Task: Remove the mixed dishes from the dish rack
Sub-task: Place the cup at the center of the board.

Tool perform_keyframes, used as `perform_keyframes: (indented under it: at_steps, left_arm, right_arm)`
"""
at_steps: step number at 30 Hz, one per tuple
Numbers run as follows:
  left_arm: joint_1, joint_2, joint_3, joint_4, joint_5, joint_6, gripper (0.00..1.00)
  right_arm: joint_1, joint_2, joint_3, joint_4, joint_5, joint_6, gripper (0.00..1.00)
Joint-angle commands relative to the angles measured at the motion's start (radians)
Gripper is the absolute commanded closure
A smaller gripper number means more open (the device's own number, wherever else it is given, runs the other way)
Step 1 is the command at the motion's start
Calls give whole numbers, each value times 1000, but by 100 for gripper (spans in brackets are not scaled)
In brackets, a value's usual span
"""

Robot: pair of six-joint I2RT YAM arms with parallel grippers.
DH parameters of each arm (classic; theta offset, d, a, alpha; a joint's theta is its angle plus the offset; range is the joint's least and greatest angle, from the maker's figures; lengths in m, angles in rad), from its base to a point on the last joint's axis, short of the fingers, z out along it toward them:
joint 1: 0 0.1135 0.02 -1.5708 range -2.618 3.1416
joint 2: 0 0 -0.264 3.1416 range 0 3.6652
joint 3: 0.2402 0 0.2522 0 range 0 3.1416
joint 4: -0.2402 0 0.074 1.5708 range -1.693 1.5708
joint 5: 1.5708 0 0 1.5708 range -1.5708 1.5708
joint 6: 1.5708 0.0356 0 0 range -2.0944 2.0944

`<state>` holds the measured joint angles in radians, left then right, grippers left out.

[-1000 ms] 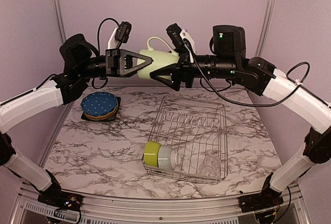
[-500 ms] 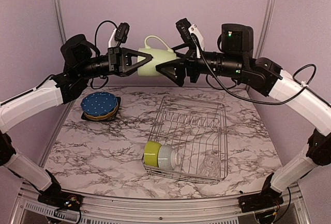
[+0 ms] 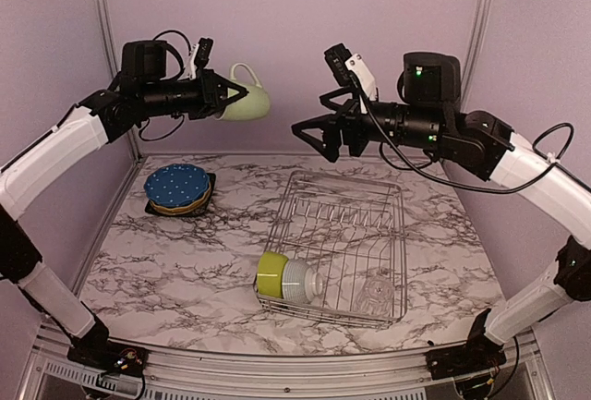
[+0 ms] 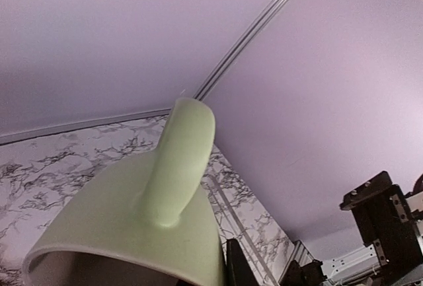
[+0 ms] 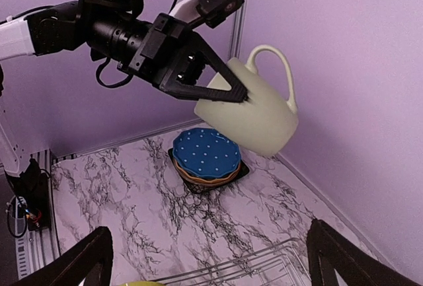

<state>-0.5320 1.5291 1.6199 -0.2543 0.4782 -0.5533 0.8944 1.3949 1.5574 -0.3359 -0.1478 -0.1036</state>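
1. The left tool (image 3: 231, 100) is high over the far-left of the tabletop (image 3: 166, 261), pinching the wall of the pale green mug (image 3: 247, 103). The mug hangs tilted, handle up, close to the back wall.
2. The right tool (image 3: 312, 139) is spread wide and empty, in the air above the far end of the dish rack (image 3: 346, 175), well apart from the mug.
3. The blue dotted plate (image 3: 178, 185) tops a stack on the far-left tabletop, below the mug and slightly nearer.
4. In the rack's near end are the lime-green bowl (image 3: 271, 273) and the white ribbed bowl (image 3: 297, 282), on their sides and touching, with the small clear glass (image 3: 374, 296) to their right.
5. Judgement: the mug is being carried out to the left and three items remain to unload.
6. Risk: the grip is on one thin wall only, so the mug may pivot or slip during the descent. A drop from this height could chip it or hit the plate stack.
7. Risk: the handle is near the back wall, so swinging further that way may knock it.
8. Risk: releasing it tilted could let it roll on the tabletop.
9. Risk: the glass is hard to see against the wires, so a later grasp may miss it.
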Motion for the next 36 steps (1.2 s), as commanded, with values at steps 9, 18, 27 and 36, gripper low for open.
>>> perform_keyframes:
  at_steps: [9, 18, 27, 36]
  left_arm:
    - [3, 311, 323, -497, -417, 347, 100]
    - [16, 479, 419, -573, -421, 487, 99]
    - [20, 598, 470, -585, -429, 517, 99]
    - [30, 693, 514, -593, -453, 511, 99]
  right_arm:
    - [-10, -21, -6, -73, 56, 13, 2]
    - [-14, -12, -10, -82, 57, 26, 2]
    - [-15, 10, -2, -79, 51, 36, 1]
    - [-23, 32, 27, -91, 33, 41, 2]
